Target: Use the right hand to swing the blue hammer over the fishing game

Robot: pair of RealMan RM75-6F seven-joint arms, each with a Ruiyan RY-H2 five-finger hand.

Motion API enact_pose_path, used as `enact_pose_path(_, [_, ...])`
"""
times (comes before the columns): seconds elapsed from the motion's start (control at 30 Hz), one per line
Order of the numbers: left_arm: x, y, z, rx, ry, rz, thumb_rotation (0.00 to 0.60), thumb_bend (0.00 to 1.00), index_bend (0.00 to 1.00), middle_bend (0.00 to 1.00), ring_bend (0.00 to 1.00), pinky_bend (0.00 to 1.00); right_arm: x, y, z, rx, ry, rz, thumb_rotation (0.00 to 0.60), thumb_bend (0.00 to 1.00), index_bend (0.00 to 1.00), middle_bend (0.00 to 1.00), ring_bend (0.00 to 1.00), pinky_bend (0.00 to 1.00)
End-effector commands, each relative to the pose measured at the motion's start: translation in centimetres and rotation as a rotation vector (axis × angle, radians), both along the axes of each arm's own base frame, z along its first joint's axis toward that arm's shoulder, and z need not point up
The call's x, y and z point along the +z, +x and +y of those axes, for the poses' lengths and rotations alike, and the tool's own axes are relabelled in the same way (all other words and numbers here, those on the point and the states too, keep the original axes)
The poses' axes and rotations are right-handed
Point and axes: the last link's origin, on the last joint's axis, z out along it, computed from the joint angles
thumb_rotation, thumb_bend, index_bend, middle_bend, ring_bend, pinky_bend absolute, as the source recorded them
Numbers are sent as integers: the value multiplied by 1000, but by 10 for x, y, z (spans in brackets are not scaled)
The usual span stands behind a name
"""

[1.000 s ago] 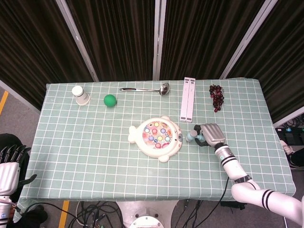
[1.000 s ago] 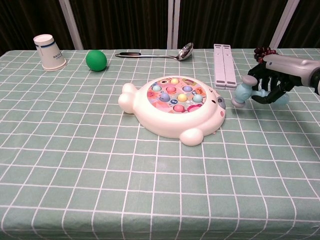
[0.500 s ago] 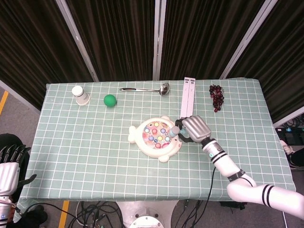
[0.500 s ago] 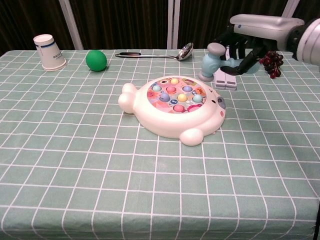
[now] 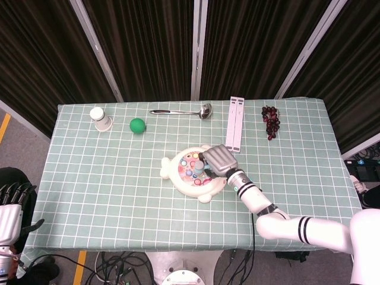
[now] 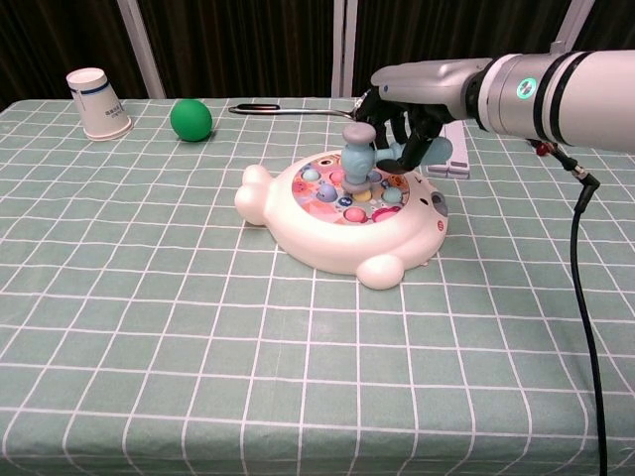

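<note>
Blue hammer gripped in right robot hand, head down over fishing game disc, toward its 2 o'clock side. Swing looks mid-pass; contact unclear. Left robot hand idle off counter, fingers apart.

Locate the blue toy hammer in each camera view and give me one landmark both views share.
Head view: the blue toy hammer is near picture centre, over the white fish-shaped fishing game, partly hidden by the right hand.
Chest view: it is above centre, head down over the game's coloured disc, gripped by the right hand.
Shared landmark: the green ball, far left of the game.
</note>
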Motion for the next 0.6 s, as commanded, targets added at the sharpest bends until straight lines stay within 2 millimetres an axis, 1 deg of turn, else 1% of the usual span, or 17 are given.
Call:
enact_pose_path(0.03, [-1, -1, 0, 2, -1, -4, 600, 0, 188, 145, 67, 8, -8, 3, 2, 9, 5, 42, 600, 410, 663, 623, 511, 682])
enact_pose_path(0.2, [0, -1, 0, -4, 5, -2, 600, 0, 188, 144, 68, 8, 7, 17, 5, 10, -20, -53, 600, 411, 663, 622, 511, 682])
enact_pose_path(0.3, [1, 0, 0, -9, 8, -1, 600, 0, 188, 145, 67, 8, 13, 22, 6, 26, -24, -65, 600, 410, 663, 622, 511, 682])
enact_pose_path(0.37, [1, 1, 0, -11, 9, -1, 600, 0, 188, 144, 67, 9, 11, 23, 6, 33, -18, -54, 600, 410, 663, 621, 511, 682])
enact_pose_path(0.6, [1, 0, -1, -2, 6, 1, 600, 0, 188, 144, 67, 8, -8, 29, 1, 44, 2, -1, 600, 411, 663, 618, 511, 682])
